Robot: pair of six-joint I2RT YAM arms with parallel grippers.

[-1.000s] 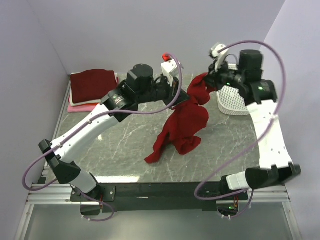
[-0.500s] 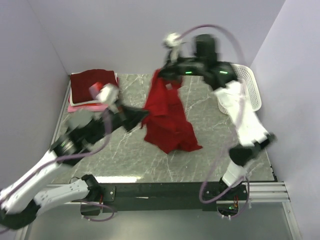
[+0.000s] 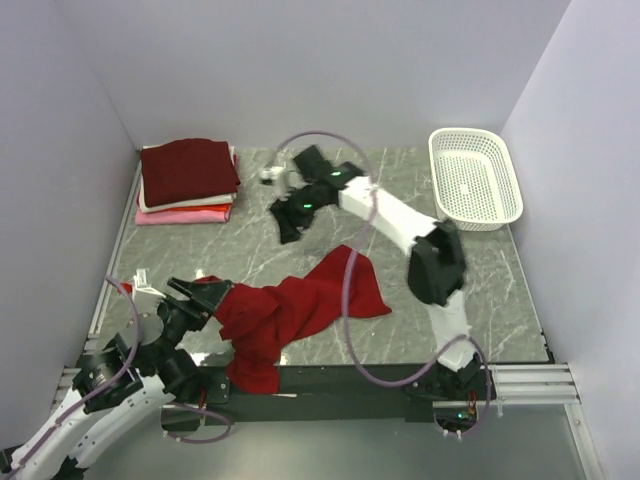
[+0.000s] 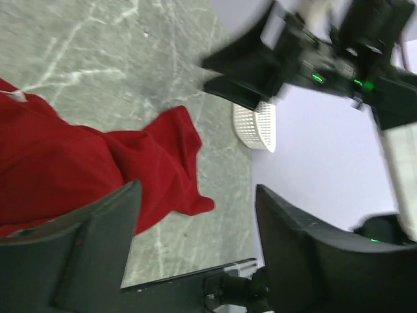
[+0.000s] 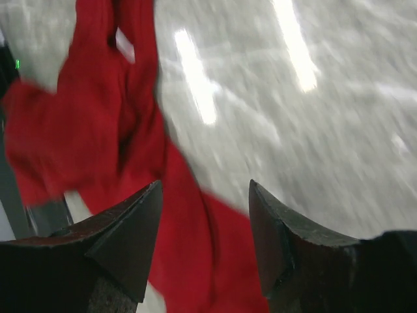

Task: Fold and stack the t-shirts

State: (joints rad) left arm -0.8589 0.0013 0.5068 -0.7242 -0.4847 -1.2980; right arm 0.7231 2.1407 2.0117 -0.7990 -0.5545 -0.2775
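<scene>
The bright red t-shirt [image 3: 300,310] lies crumpled on the marble table [image 3: 480,280], one end hanging over the near edge. My left gripper [image 3: 200,292] is at its left end, open, with nothing between the fingers [image 4: 98,248]; the red t-shirt [image 4: 65,169] lies to its left in the left wrist view. My right gripper [image 3: 285,225] hovers open over the back middle of the table, away from the cloth. In the right wrist view the open right gripper [image 5: 205,222] looks down on the blurred red t-shirt [image 5: 98,130]. Folded t-shirts, dark maroon on pink and white, are stacked [image 3: 188,178] at the back left.
A white perforated basket [image 3: 475,190] stands at the back right, also seen as the basket [image 4: 257,127] in the left wrist view. Purple walls close in the left, back and right. The black frame rail [image 3: 340,380] runs along the near edge.
Both grippers have opened and let go of the red t-shirt, which dropped from the air onto the near table. The left arm swung back to the near left; the right arm swung over the middle.
</scene>
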